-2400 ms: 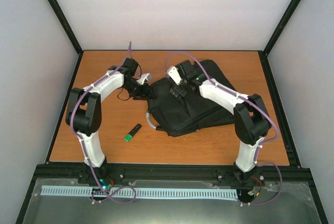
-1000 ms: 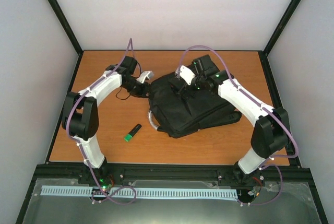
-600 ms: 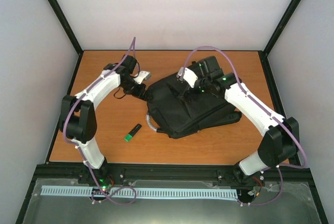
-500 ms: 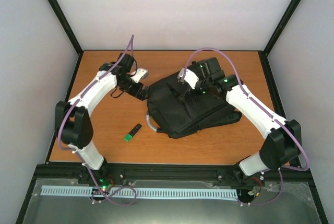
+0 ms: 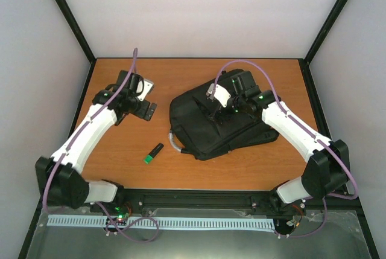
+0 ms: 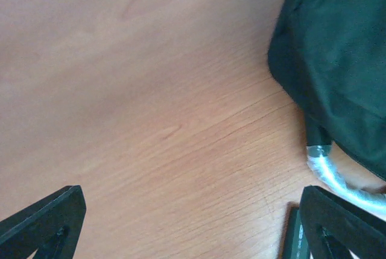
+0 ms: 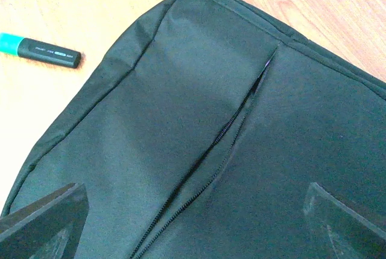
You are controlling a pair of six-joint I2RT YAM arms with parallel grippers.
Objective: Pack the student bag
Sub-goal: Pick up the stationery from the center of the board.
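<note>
The student bag (image 5: 214,125) is a large black fabric backpack lying flat at the table's centre-right, with a grey loop handle (image 5: 174,140) at its near-left corner. My right gripper (image 5: 215,113) hovers open over the bag's top. In the right wrist view (image 7: 193,229) it is above a partly open zip (image 7: 241,126). My left gripper (image 5: 146,110) is open and empty over bare wood, left of the bag. The left wrist view shows the bag's edge (image 6: 338,54) and handle (image 6: 330,173).
A black marker with a green cap (image 5: 154,153) lies on the wooden table (image 5: 120,162) in front of the bag's left side. It also shows in the right wrist view (image 7: 42,51) and, partly, in the left wrist view (image 6: 294,235). Black frame posts and white walls enclose the table.
My left gripper has drawn back to the left, away from the bag's left edge, and now stands over bare table. My right gripper has shifted slightly over the bag's top.
</note>
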